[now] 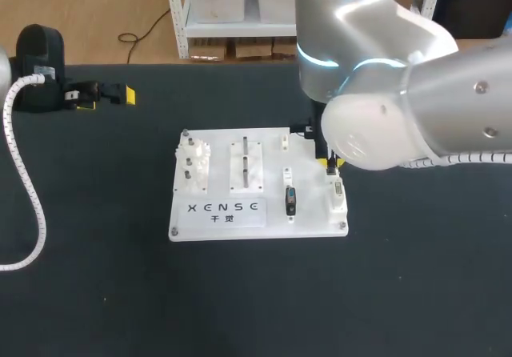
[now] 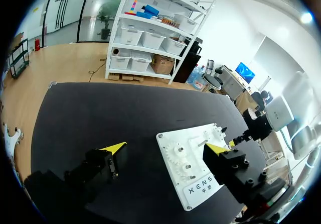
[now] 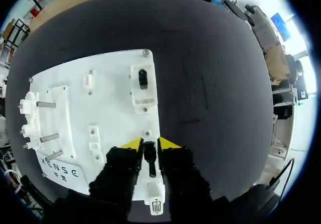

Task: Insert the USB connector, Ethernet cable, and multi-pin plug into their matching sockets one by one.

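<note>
Right gripper [image 3: 150,144] is pinching a small black plug [image 3: 149,153] narrowly between its yellow tips, over the white board [image 3: 115,83]; left gripper [image 2: 164,147] is standing wide apart, holding nothing.

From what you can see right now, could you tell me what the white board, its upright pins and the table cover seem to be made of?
White board: probably matte plastic, uniformly opaque white.
Upright pins: likely metal, grey with a dull sheen.
Table cover: a matte black mat or cloth, without glare; I cannot tell which.
</note>
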### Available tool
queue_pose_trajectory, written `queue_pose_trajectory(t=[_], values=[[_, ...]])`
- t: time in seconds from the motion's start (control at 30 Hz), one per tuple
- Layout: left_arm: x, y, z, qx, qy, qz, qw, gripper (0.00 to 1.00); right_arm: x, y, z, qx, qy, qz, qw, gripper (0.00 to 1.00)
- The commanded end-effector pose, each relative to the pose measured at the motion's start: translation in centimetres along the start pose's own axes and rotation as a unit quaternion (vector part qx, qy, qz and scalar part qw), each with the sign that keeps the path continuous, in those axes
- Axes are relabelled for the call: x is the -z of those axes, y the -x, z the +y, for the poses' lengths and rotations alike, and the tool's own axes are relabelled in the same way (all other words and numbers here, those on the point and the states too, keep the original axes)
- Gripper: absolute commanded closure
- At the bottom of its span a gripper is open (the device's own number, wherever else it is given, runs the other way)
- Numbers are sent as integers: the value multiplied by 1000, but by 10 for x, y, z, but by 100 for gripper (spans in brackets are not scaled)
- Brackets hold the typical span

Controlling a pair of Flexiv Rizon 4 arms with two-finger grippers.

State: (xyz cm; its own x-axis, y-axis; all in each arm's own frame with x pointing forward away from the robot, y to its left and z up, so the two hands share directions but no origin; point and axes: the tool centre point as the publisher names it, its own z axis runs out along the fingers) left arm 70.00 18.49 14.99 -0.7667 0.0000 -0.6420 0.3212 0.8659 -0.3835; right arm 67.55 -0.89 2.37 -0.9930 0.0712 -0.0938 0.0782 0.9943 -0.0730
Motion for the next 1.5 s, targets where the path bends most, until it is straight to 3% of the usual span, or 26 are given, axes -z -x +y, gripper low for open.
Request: queue_pose_trajectory(t=[0.03, 0.23, 0.43, 0.73, 1.17, 1.5], values=[[0, 0, 0, 0, 0, 0, 1000, 0, 18, -7, -4, 0, 12, -26, 1000, 0], [0, 0, 0, 0, 0, 0, 1000, 0, 48, -12, 7, 13, 25, -50, 998, 0], [0, 0, 0, 0, 0, 0, 1000, 0, 60, -38, 28, 37, 41, -33, 998, 0], [0, 0, 0, 0, 0, 0, 1000, 0, 44, -73, 52, 66, 59, 14, 996, 0], [0, 0, 0, 0, 0, 0, 1000, 0, 22, -77, 67, 89, 58, 21, 994, 0], [0, 0, 0, 0, 0, 0, 1000, 0, 10, -85, 64, 89, 59, 22, 994, 0]])
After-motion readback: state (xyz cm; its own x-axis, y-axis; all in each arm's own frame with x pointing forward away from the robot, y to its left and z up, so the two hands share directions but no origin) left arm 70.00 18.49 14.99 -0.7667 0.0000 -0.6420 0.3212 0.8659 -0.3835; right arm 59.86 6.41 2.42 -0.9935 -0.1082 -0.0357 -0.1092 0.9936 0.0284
